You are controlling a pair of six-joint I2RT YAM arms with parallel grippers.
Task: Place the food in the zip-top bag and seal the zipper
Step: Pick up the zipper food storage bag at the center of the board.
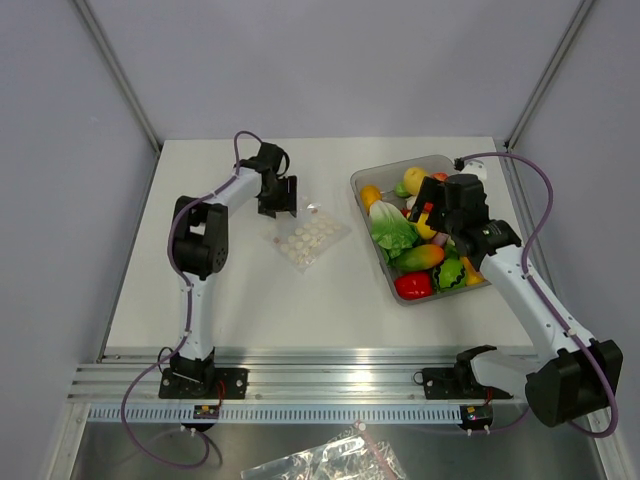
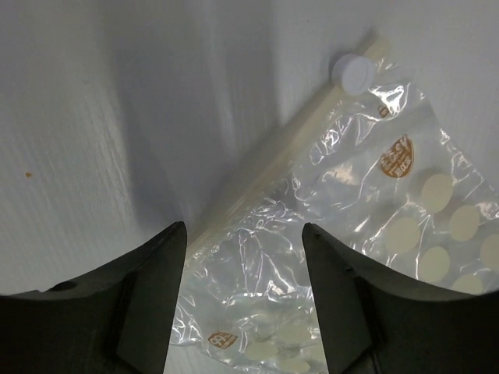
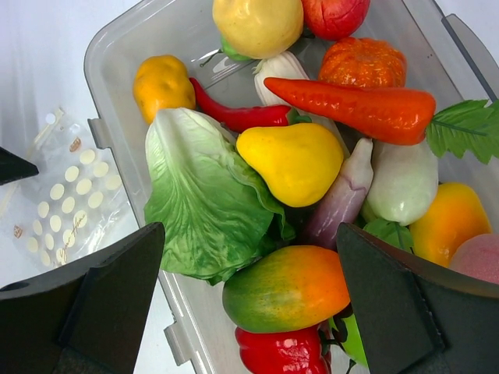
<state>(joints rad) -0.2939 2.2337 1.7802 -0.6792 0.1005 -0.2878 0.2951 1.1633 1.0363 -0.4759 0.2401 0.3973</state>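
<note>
The zip-top bag [image 1: 305,238] lies flat on the table, clear with white dots. In the left wrist view its whitish zipper [image 2: 273,152] runs diagonally, with a round white slider [image 2: 352,72] at the far end. My left gripper [image 1: 278,205] is open just above the bag's mouth corner [image 2: 244,257] and holds nothing. My right gripper [image 1: 425,212] is open and empty over the bin [image 3: 249,234]. In the bin lie the food pieces: a long red-orange carrot [image 3: 351,105], a purple eggplant [image 3: 343,195] and a small orange ribbed piece [image 3: 362,62].
The clear bin [image 1: 358,180] at the right also holds green lettuce [image 3: 207,202], a red bell pepper [image 3: 284,351], a green-orange mango [image 3: 288,288], a yellow pear [image 3: 296,160] and other toy produce. A crumpled plastic bag [image 1: 330,460] lies below the rail at the front.
</note>
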